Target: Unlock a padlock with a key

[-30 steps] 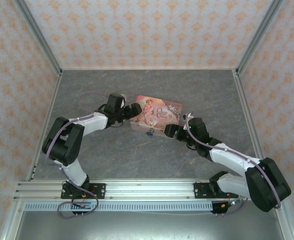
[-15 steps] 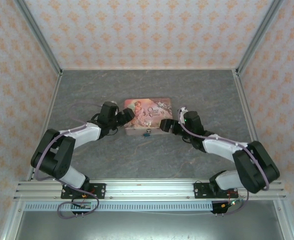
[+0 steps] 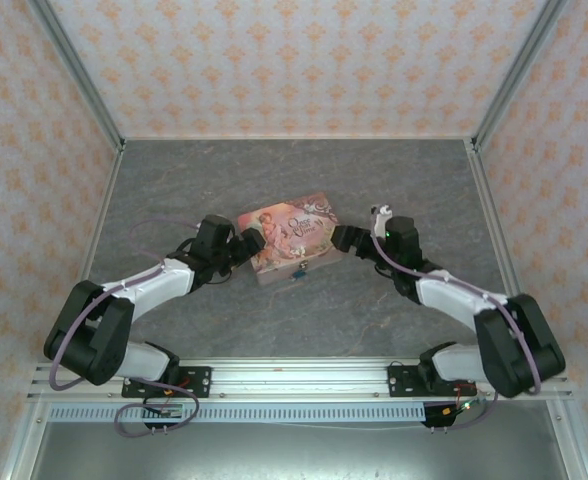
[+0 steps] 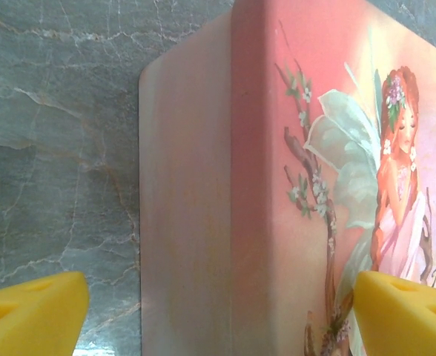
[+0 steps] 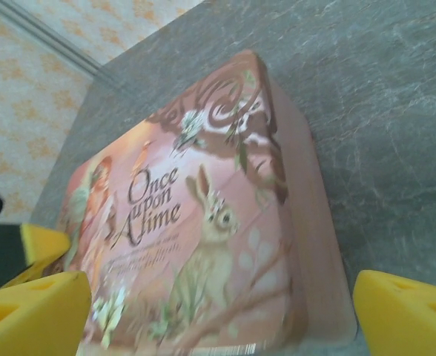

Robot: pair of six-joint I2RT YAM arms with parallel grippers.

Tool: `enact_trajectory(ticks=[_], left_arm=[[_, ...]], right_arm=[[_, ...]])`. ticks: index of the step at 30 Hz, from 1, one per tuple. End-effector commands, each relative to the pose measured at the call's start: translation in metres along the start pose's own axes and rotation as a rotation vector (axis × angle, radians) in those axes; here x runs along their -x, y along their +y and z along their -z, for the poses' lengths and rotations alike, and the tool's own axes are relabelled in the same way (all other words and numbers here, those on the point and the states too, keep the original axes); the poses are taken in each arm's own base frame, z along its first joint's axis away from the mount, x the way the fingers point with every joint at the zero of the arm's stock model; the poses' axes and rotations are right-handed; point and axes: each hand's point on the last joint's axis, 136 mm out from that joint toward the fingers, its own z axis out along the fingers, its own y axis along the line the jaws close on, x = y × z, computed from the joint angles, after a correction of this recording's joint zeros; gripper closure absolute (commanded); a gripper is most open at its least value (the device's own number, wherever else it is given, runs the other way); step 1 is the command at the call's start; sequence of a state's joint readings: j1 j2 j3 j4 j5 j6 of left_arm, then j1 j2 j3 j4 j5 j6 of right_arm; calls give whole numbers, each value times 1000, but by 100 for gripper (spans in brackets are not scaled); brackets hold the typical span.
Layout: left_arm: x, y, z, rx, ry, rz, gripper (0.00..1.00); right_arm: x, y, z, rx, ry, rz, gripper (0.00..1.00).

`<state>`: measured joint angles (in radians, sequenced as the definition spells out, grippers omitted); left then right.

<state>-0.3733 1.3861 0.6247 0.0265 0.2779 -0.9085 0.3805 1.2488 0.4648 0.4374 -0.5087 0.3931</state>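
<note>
The padlock (image 3: 297, 272) is hanging off the tin's (image 3: 292, 222) near long side, midway between the 2 arms. The left gripper (image 3: 248, 243) and right gripper (image 3: 341, 238) are gaping wide, holding nothing.

Table (image 3: 174, 180) is a grey marbled slab, pretty plain. One thing sitting flat on it: a pink tin (image 3: 292, 233), roughly mid-table and skewed, right end farther back. Tiny teal padlock (image 3: 297, 270) at the tin's near side, can't tell if it touches the table.
</note>
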Motion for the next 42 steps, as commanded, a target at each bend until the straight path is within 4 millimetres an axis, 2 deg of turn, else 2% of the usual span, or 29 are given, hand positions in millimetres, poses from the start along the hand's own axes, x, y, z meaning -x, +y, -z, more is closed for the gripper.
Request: enact_trajectory(ticks=[1,4,8,10,14,22,27,33,42], left_arm=[[-37,55,1,215,118,13,9],[-39,52,0,217,124,4,9],[-41,51,-2,224,127,-5,10],[-42,51,-3,228,131,-6,10],[-44,49,-6,231,137,-8,10],[-48,48,-11,240,146,-12,10],[-50,48,-12,245,151,-14,10],[-50,48,-12,252,148,-17,10],[-50,48,-13,255,147,-17,10]], right_arm=[[-12,14,15,105,-11,-16,10],[-28,27,24,171,-17,-9,11],[-54,43,20,205,22,64,11],[-57,52,17,236,14,77,12],[-60,49,0,226,15,66,12],[-79,67,-32,298,66,80,18],[-85,63,-45,302,74,72,20],[-87,70,-51,340,93,71,24],[-94,71,-51,360,122,66,37]])
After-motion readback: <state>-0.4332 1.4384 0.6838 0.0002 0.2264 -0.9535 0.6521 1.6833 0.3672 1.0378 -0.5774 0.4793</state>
